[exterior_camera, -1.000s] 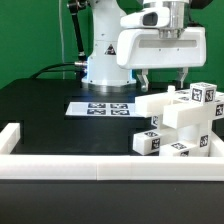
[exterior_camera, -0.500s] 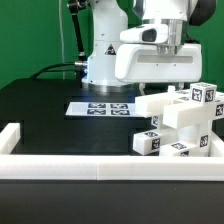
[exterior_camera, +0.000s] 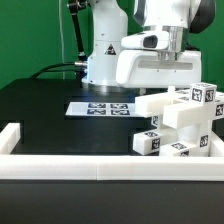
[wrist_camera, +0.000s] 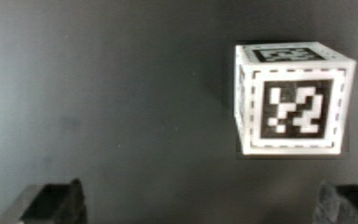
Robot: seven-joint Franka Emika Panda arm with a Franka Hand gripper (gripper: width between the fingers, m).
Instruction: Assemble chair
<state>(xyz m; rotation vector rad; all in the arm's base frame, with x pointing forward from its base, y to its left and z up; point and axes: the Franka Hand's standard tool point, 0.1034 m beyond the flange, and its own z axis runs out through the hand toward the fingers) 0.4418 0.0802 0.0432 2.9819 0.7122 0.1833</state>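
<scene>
At lower right of the exterior view the chair [exterior_camera: 180,125] looks largely built (completeness unclear). The fingers [exterior_camera: 162,80], behind it, are spread wide, holding nothing.

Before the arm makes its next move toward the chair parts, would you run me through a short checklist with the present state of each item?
1. Gripper open: ok; both fingertips stand wide apart in the wrist view.
2. Nothing held between the fingers: ok.
3. A tagged white block in sight of the wrist camera: ok; it lies on the black table, apart from both fingertips.
4. Chair pieces together against the white wall: ok.
5. Marker board flat and uncovered: ok.
6. Height of the fingers above the table: cannot tell.
</scene>
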